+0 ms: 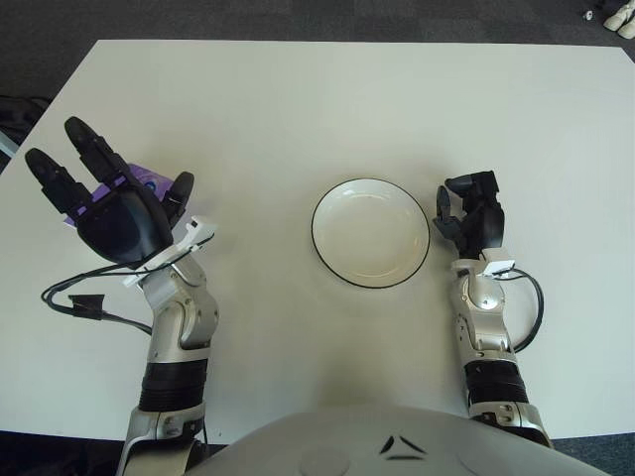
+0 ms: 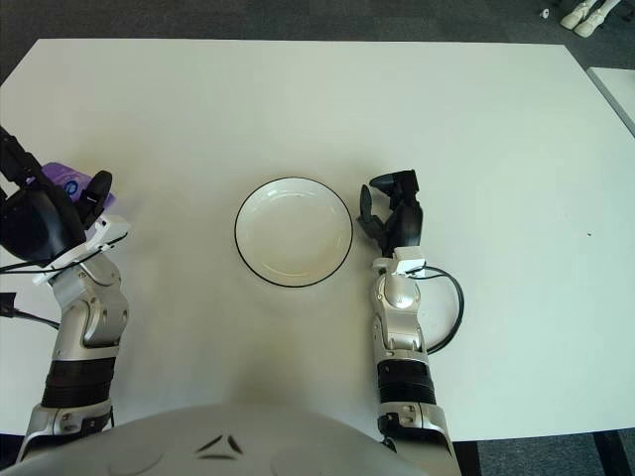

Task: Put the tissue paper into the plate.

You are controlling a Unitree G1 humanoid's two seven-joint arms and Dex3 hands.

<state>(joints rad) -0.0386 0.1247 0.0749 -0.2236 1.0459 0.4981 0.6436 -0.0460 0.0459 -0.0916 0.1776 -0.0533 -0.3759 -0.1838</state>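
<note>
Purple tissue paper (image 1: pixel 147 182), apparently packaged

The left hand (image 1: pixel 111 203) shows at the middle left of the frame, raised on a forearm that climbs from the lower left edge and leans slightly rightward. Its dark palm shell faces the camera; two black fingers (image 1: pixel 62 171) stretch up and to the left, spread apart, while the thumb points up at the right of the palm. A black cable loops out left of the wrist. The right hand (image 1: pixel 470 215) shows right of centre, atop a near-vertical silver forearm rising from the lower right. Its black fingers are curled inward, closed around nothing. A cable arcs beside that wrist.
</note>
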